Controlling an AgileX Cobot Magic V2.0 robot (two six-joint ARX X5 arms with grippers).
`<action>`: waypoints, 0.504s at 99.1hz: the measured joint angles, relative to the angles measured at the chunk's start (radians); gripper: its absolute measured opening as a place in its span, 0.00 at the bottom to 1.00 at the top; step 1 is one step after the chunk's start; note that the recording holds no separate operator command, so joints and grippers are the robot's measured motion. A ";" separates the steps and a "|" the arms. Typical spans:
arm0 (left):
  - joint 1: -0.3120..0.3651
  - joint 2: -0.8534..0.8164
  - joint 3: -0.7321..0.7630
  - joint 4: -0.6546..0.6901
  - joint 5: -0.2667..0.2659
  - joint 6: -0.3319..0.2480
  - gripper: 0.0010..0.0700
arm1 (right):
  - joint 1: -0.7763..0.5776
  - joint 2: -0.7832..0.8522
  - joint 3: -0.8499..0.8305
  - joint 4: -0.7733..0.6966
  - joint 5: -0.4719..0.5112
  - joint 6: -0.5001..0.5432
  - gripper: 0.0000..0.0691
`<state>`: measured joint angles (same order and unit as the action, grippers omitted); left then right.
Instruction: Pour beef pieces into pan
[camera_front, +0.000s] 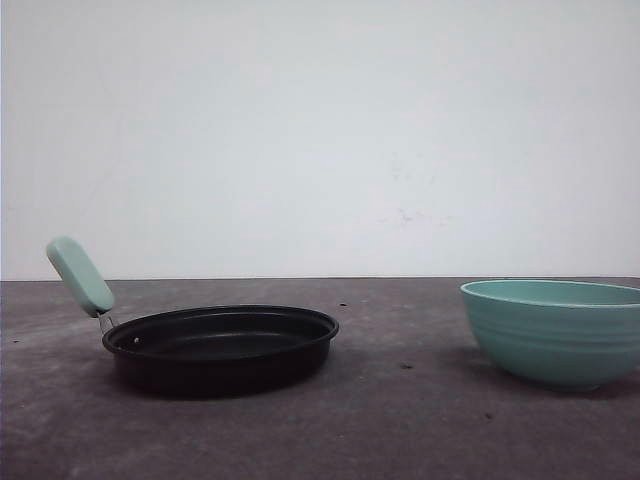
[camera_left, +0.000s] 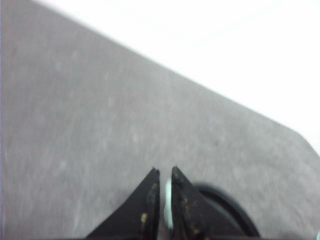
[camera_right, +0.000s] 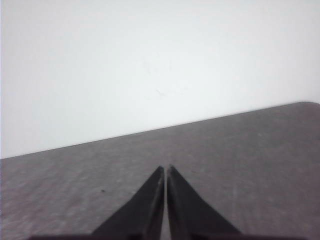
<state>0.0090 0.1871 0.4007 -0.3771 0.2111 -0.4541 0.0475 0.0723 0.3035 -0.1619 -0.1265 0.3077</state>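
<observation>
Two vessels face you: pan (camera_front: 225, 345) left, teal bowl (camera_front: 555, 330) right, well apart. Left gripper (camera_left: 164, 175) and right gripper (camera_right: 165, 170) nearly closed, holding nothing.

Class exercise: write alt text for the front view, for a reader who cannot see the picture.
A shallow black pan sits on the left of a dark grey table, its mint-green handle angled up to the left. A teal ribbed bowl stands apart on the right, cut off by the edge, against a plain white wall. The pan's visible inside looks empty; the bowl's inside is hidden.
</observation>
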 joint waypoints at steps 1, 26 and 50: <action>0.000 0.011 0.011 0.000 -0.001 0.003 0.01 | 0.000 0.008 0.007 -0.002 -0.006 0.000 0.01; 0.000 0.301 0.304 -0.085 -0.006 0.132 0.01 | 0.000 0.242 0.282 -0.038 -0.080 -0.070 0.01; -0.025 0.528 0.605 -0.084 -0.003 0.187 0.01 | 0.002 0.473 0.600 -0.154 -0.084 -0.145 0.01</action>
<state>-0.0162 0.7155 1.0058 -0.4610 0.2077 -0.2676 0.0494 0.5457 0.9039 -0.3157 -0.2108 0.1623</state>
